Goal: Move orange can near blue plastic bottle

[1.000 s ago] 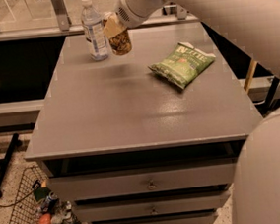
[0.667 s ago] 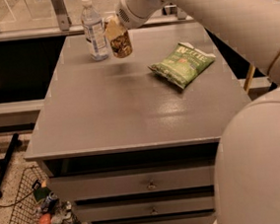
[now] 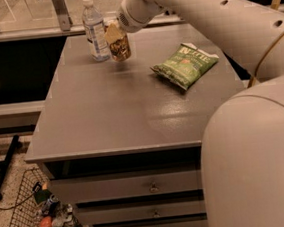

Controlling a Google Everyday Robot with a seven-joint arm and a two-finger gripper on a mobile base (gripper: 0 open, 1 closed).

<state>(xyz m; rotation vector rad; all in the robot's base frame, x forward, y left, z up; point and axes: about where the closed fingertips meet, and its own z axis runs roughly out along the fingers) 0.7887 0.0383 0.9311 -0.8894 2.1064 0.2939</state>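
Gripper (image 3: 114,32) (over the far tabletop (image 3: 112,113)) hides the top of the orange can (image 3: 120,50); arm (image 3: 212,13) cut off at right edge.

The orange can (image 3: 120,48), tan with dark artwork, was held slightly tilted by the gripper (image 3: 114,32), which clasped its top near the far edge of the table (image 3: 132,116). At its nine o'clock, just beside it, stood the blue plastic bottle (image 3: 94,32) (clear, white-capped, pale label), upright and taller.
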